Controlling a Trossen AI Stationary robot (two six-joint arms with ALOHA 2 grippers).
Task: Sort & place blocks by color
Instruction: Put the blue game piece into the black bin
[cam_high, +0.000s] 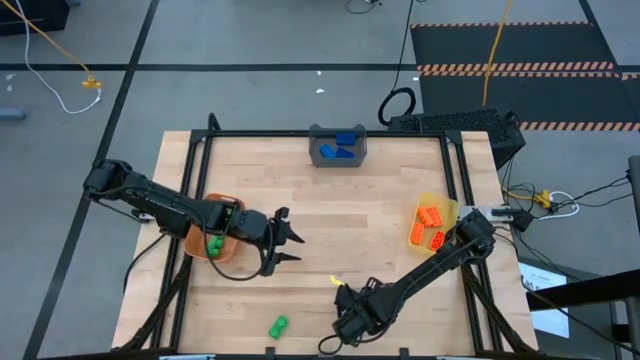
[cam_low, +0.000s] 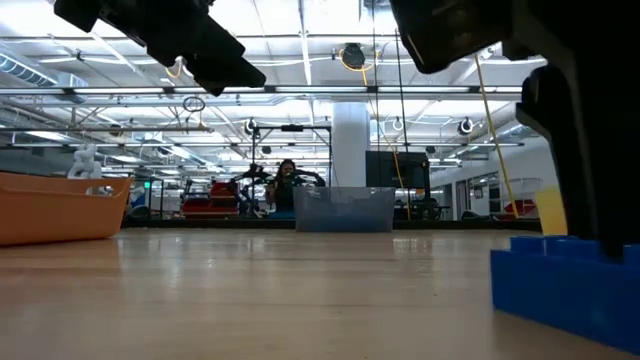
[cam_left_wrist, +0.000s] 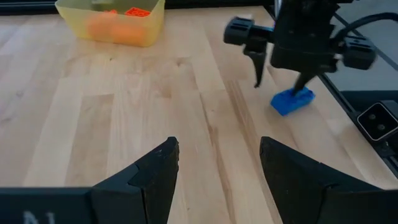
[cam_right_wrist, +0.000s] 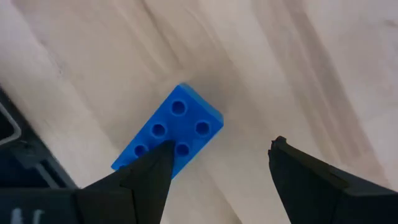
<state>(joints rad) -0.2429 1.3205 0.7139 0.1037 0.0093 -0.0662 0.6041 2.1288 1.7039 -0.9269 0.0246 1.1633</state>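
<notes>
Overhead, ceiling lights — below, pale wooden table.

No text, label, brand or number can be read in any of the views. In the left wrist view some pale marks stand on the dark gripper body at about 7 o'clock, but they are cut off and cannot be made out.

A pale wooden table is carrying orange, grey and yellow plastic bins, a green studded brick and a blue one.
</notes>
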